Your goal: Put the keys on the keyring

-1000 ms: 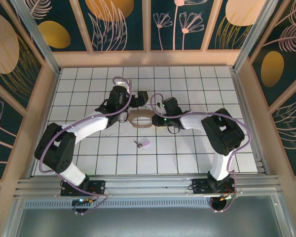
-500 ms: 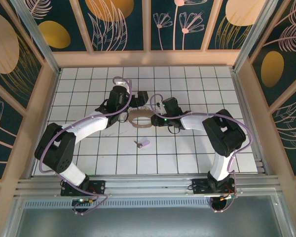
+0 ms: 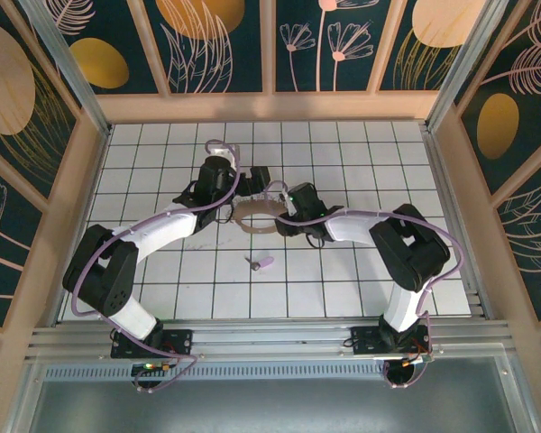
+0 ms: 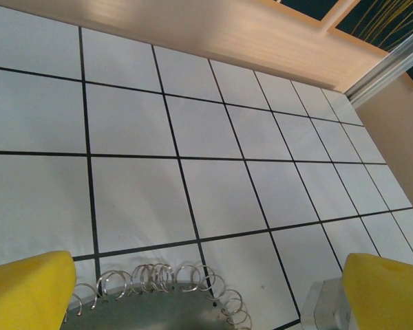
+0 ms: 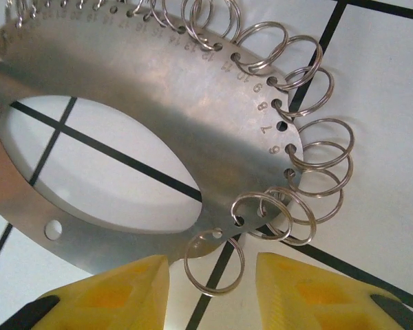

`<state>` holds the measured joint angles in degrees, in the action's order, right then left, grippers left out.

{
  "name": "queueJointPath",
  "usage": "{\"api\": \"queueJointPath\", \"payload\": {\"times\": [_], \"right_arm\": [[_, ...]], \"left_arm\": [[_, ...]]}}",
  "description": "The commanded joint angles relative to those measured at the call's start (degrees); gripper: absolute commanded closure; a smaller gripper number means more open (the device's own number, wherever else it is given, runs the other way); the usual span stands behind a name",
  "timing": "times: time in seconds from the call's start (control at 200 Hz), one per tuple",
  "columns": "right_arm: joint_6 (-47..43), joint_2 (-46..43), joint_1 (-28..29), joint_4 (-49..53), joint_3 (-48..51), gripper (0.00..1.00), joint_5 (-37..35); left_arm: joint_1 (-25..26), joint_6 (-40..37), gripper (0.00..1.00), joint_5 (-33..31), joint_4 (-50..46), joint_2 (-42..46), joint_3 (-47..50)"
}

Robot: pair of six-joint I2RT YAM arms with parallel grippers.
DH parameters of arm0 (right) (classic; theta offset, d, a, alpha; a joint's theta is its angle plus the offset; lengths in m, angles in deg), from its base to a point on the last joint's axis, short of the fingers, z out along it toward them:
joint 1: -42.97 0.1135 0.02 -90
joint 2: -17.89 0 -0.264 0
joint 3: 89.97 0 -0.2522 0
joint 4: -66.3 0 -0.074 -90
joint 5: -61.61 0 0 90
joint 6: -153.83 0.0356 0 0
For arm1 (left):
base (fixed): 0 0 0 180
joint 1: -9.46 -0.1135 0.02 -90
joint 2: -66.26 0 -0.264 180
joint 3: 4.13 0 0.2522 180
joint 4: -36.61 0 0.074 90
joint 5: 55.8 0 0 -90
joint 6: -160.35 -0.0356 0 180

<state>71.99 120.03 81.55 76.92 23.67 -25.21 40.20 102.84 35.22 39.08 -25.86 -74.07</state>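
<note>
The keyring (image 3: 242, 223) is a flat oval metal hoop lying on the white tiles, its rim strung with several small split rings. A small pale lilac key (image 3: 264, 263) lies about one tile nearer, apart from both grippers. My left gripper (image 3: 251, 188) is open over the hoop's far edge; in the left wrist view its yellow fingers (image 4: 27, 289) stand wide apart over the hoop's rim (image 4: 151, 313). My right gripper (image 5: 213, 275) is open at the hoop's right end (image 5: 144, 117). One split ring (image 5: 186, 267) hangs between its yellow pads without touching them.
Wooden walls (image 3: 261, 106) enclose the tiled floor at the back and both sides. A metal rail (image 3: 252, 338) carrying the arm bases runs along the near edge. Purple cable loops (image 3: 218, 144) arch over both arms.
My right gripper has slid left toward the hoop and its jaws have widened a little. The left arm, the hoop and the key have stayed put.
</note>
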Motion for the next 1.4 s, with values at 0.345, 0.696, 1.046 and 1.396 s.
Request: {"api": "queueJointPath", "payload": {"times": [0.345, 0.696, 1.046, 1.396], "right_arm": [[-5.97, 1.79, 4.64, 4.04, -3.72, 0.63, -12.01], [-6.36, 2.63, 5.35, 4.50, -3.67, 0.65, -13.09], [-6.32, 3.93, 5.36, 4.12, -4.31, 0.70, -14.91], [-6.49, 4.46, 5.27, 3.84, -4.92, 0.82, -15.75]], "left_arm": [[-1.83, -2.38, 0.01, -0.62, -1.00, 3.26, -0.77], [-2.17, -2.70, 0.01, -0.62, -1.09, 3.35, -0.81], [-2.25, -2.43, 0.01, -0.36, -0.83, 3.26, -0.86], [-2.27, -2.00, 0.01, 0.12, -0.43, 2.91, -0.92]]}}
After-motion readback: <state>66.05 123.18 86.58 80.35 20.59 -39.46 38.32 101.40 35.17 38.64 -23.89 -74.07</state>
